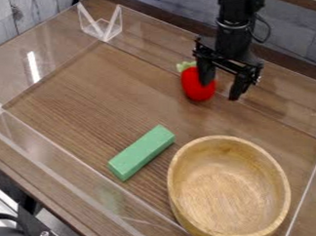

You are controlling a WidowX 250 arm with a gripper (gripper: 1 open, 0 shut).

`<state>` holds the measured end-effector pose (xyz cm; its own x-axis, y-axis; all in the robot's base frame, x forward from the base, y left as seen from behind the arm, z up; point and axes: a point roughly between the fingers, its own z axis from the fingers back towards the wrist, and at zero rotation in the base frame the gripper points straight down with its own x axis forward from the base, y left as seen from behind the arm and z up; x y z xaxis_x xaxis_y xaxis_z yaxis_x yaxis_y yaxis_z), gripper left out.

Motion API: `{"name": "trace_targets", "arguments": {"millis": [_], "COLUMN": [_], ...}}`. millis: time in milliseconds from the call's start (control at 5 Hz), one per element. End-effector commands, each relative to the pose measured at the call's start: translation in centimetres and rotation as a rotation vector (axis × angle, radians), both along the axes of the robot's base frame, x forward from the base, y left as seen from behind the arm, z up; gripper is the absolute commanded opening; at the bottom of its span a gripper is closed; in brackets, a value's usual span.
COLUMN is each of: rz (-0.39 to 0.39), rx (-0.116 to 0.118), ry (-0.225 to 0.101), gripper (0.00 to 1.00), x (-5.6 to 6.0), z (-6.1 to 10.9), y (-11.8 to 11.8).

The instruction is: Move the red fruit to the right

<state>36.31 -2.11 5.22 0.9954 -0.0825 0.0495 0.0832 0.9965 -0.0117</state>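
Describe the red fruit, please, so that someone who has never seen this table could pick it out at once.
Start at the wooden bowl near the front right of the wooden table, then look toward the back, where the black gripper hangs open. The red fruit sits right there beside its fingers: small, round, bright red with a green leafy top, unlike the flat green block.

Colours & patterns, item by item

Red fruit (194, 84): bright red w/ small green leafy top. Block (141, 153): flat mid-green, no markings. Bowl (229, 186): pale yellow-tan wood, faint ring grain inside. Tabletop (96, 98): dark brown wood, lengthwise grain streaks. Hand (224, 81): black, as is arm above it. Walls around tabletop (46, 48): clear, w/ whitish glare at edges.
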Motion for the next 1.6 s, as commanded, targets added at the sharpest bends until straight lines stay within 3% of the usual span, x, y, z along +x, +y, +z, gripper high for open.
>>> {"name": "trace_targets", "arguments": {"millis": [0, 800, 1000, 1400], "rz": [0.042, 0.068, 0.012, -0.06], "rx": [0.006, 0.024, 0.025, 0.005], "ry": [-0.083, -0.059, -0.051, -0.037], "gripper": [1.0, 1.0, 0.0, 0.0], "x": [1.1, 1.5, 1.0, 0.5], "z": [2.3, 1.2, 0.8, -0.2], "y": [0.6, 0.0, -0.8, -2.9]}}
